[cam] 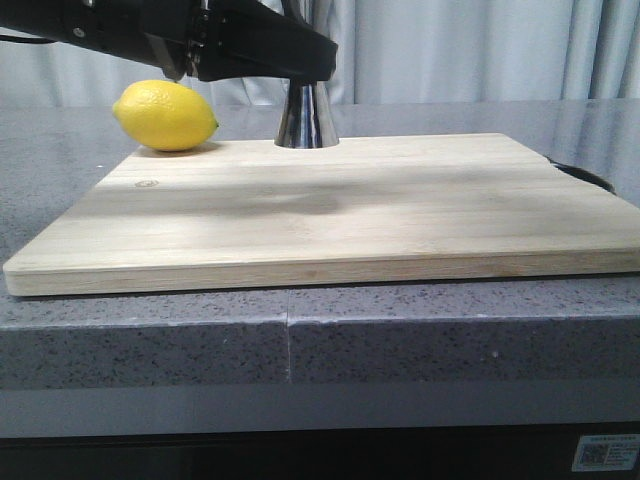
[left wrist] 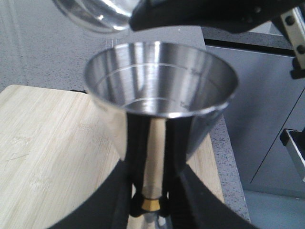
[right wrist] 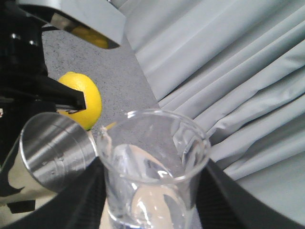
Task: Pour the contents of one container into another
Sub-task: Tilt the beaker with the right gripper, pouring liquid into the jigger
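My left pincer is closed around the waist of the jigger, holding it upright in the air above the board, near the lemon. My right pincer is clamped on the beaker, which hangs tilted just above and beside the jigger's open mouth, lip toward it. A little clear liquid seems to sit in the beaker, though glare makes that hard to judge.

The risk I see is aim: the lip looks to be over the rim, not the centre, so a quick tip could send liquid down the steel outside and onto the board. Glass could also knock the rim and tip the jigger. The arms are close together and might collide.
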Tool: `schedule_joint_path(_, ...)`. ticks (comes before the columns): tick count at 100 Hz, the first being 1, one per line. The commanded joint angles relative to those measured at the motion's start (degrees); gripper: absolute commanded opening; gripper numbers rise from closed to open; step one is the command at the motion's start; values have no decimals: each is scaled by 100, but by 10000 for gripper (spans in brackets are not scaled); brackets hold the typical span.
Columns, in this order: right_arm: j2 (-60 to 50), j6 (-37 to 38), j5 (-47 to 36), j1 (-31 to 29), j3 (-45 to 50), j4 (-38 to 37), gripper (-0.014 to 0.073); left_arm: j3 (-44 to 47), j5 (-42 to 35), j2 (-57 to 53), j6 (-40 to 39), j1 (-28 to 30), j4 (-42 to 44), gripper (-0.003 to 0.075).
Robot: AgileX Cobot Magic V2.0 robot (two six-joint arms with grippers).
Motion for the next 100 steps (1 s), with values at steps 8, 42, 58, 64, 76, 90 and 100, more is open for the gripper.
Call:
schedule_joint_path(8,-150,-4,-309,4,-232,-125,237,-162,614,-307,-75,-52,-416,71)
schedule_joint_path(42,-150,-4,-308,4,-232,-392,237,-162,614,-307,-117,-76,-388,71)
schedule_joint_path(58,-150,-4,-287,4,-232,-473,237,-162,614,-307,-117,-150,-388,71)
schedule_joint_path(64,-150,-4,-278,4,-232,-492,237,-162,614,-307,-117,-150,-388,71)
schedule_joint_path(76,-150,-4,-254,4,-232,-651,237,-162,614,-307,-117,-150,-388,71)
schedule_joint_path(90,-150,-4,-152,4,-232,-763,237,-162,614,-307,-117,-150,-388,71)
schedule_joint_path(100,-150,-4,-104,4,-232,-859,237,-162,614,-307,-117,-150,-388,71)
